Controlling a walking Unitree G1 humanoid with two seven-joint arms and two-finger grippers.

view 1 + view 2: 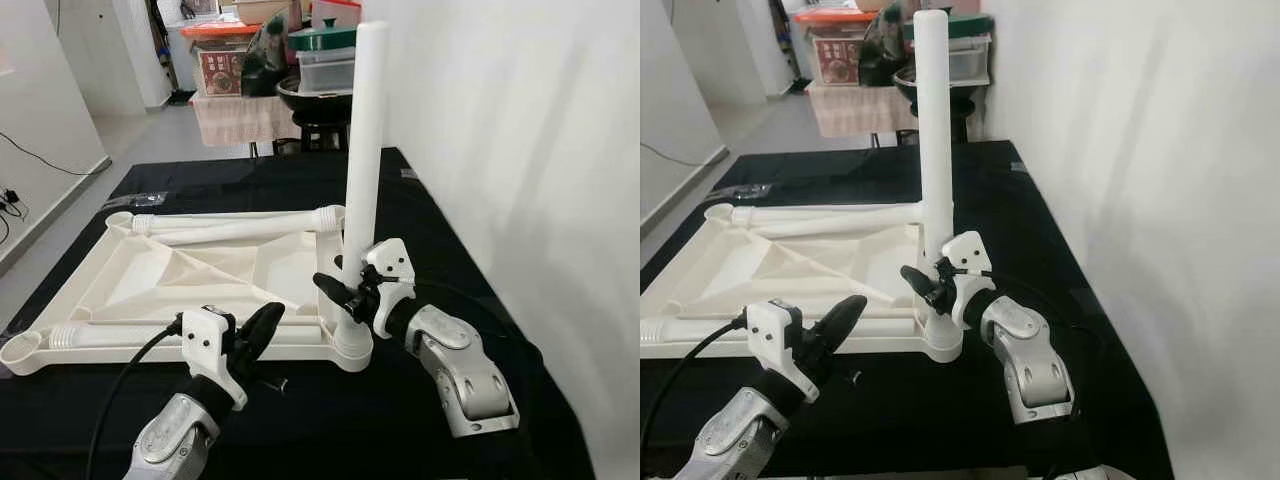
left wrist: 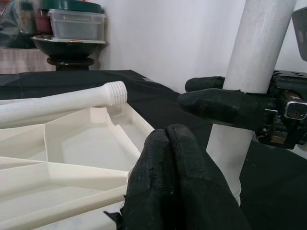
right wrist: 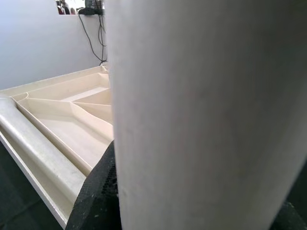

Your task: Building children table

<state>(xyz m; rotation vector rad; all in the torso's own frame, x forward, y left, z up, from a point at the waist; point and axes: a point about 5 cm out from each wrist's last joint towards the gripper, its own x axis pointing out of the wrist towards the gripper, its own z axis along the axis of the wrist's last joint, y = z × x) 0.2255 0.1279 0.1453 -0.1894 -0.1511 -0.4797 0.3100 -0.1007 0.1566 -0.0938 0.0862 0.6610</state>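
A cream plastic tabletop (image 1: 150, 275) lies upside down on a black cloth. One white leg (image 1: 364, 140) stands upright in its near right corner socket (image 1: 352, 345). My right gripper (image 1: 345, 292) is shut on that leg low down, just above the socket. My left gripper (image 1: 265, 328) is shut and holds nothing; its tips rest at the tabletop's near edge, left of the upright leg. A second leg (image 1: 235, 222) lies along the far side of the tabletop, and a third leg (image 1: 110, 335) lies along the near side.
The black-covered table (image 1: 420, 215) stands against a white wall on the right. Beyond its far edge are a stool with a black bowl (image 1: 312, 95), clear boxes and a green lid. Grey floor and a cable show at the left.
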